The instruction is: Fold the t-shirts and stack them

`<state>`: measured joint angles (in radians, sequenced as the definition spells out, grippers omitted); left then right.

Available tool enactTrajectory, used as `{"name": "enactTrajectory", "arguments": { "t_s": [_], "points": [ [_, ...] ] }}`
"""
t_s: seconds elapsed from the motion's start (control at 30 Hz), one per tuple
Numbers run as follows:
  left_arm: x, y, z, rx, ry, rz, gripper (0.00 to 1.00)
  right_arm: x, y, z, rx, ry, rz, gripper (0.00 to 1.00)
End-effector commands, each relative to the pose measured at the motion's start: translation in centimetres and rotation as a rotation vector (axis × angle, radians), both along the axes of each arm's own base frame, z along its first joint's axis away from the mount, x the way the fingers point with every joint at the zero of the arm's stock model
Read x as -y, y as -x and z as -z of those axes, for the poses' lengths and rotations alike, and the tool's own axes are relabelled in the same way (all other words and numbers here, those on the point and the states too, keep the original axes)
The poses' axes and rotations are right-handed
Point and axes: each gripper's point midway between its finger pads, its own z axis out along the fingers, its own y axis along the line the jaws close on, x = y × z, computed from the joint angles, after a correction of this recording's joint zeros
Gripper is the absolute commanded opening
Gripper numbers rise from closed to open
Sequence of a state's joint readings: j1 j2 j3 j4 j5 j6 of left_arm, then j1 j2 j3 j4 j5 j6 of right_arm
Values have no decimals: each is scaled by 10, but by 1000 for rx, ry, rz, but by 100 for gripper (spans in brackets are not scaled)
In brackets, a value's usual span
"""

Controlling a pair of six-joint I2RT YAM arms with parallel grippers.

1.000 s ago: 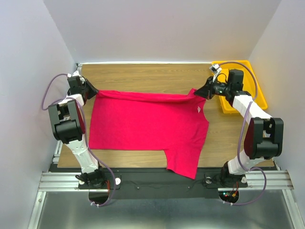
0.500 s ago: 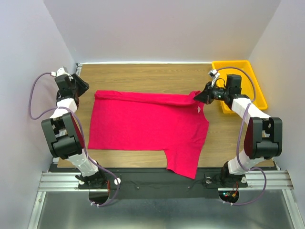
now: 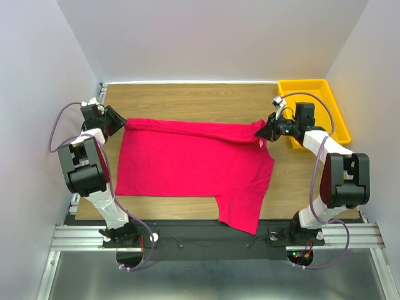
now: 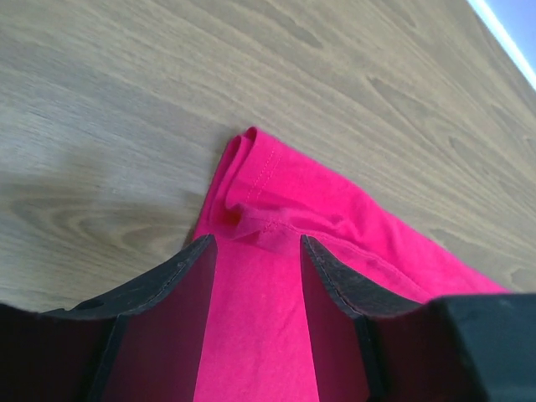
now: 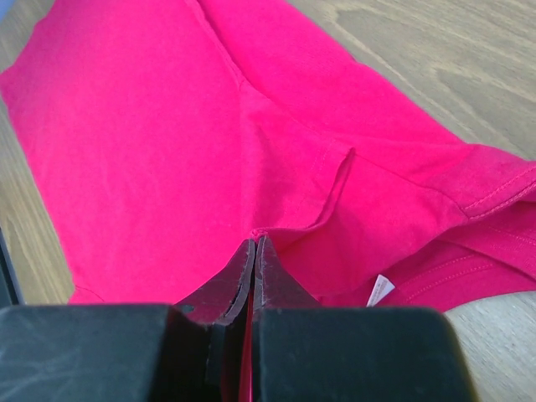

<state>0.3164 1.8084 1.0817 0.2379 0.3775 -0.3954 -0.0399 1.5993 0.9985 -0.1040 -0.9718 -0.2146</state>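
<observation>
Left wrist: t-shirt (image 4: pixel 280 180) corner lies beyond the parted left gripper (image 4: pixel 255 243).

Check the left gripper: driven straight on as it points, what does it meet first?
The left gripper would likely meet the shirt first: its bunched corner lies just ahead of the open jaws. Beyond is table.

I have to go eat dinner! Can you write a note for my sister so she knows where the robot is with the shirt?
The left pincer is open, one finger on each side of the far left corner of the shirt, not gripping.
The right pincer is shut on the shirt near the label.
The shirt lies spread on the table, one part over the near edge. The tray sits far right.
Done: the far edge looks folded over in a strip.
Left: the remaining folds, then stacking.
</observation>
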Motion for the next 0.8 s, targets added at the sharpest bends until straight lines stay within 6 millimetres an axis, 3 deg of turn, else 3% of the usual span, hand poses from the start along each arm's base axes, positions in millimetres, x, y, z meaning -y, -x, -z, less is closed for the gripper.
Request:
{"name": "enactTrajectory", "arguments": {
  "t_s": [0.0, 0.23, 0.5, 0.63, 0.77],
  "points": [
    [3, -19, -37, 97, -44, 55, 55, 5, -3, 9, 11, 28, 2, 1],
    [4, -23, -40, 96, -64, 51, 54, 5, 0, 15, -12, 34, -10, 3],
    [-2, -18, -57, 125, -94, 14, 54, 5, 8, 19, -25, 45, -26, 3],
    [-2, -15, -73, 156, -109, 13, 54, 6, 12, 16, -4, 59, -36, 2],
    [1, -13, -75, 158, -101, 18, 54, 3, 17, 9, 17, 51, -58, 1]
  ]
}}
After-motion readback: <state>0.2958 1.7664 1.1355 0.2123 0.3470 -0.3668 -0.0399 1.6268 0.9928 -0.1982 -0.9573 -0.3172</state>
